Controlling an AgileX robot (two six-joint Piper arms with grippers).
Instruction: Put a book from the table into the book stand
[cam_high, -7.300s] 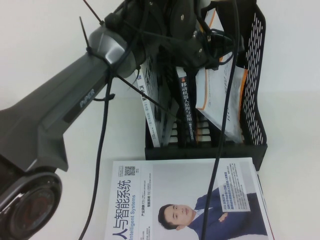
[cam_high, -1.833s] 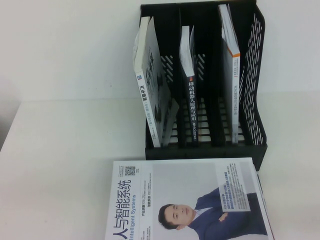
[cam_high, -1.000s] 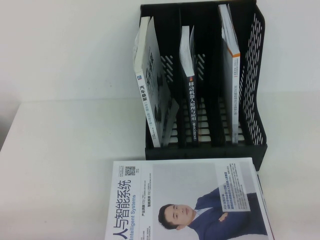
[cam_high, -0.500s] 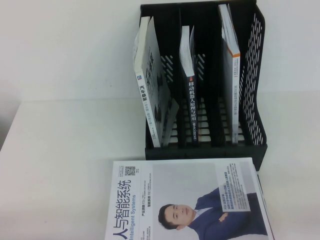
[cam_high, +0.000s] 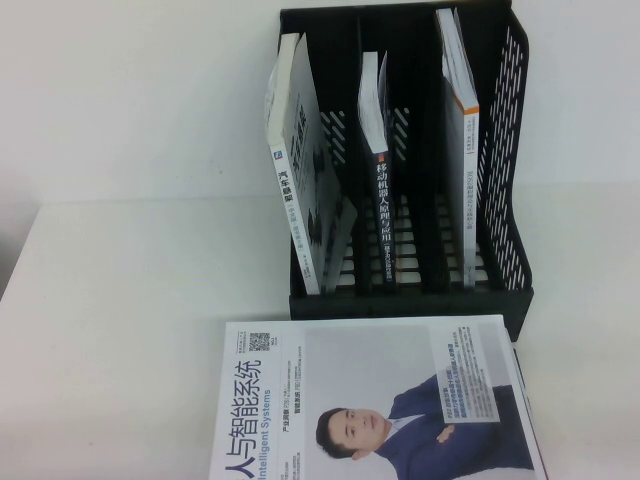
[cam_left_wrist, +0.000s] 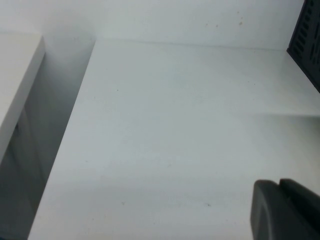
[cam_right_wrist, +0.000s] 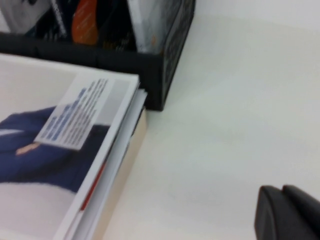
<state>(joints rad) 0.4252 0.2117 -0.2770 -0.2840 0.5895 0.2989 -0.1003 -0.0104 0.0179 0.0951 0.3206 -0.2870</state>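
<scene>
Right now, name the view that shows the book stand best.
The high view: the book stand shows whole, three books upright in its slots. The right wrist view catches only its lower front corner; the left wrist view only an edge. The left gripper and right gripper each show only in their own wrist views.

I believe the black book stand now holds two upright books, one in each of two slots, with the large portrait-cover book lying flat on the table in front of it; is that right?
Not quite: the high view shows three upright books in the black book stand, one per slot: left book, middle book, right book. The portrait-cover book does lie flat in front. The left gripper and right gripper show only in their wrist views, off the books.
</scene>
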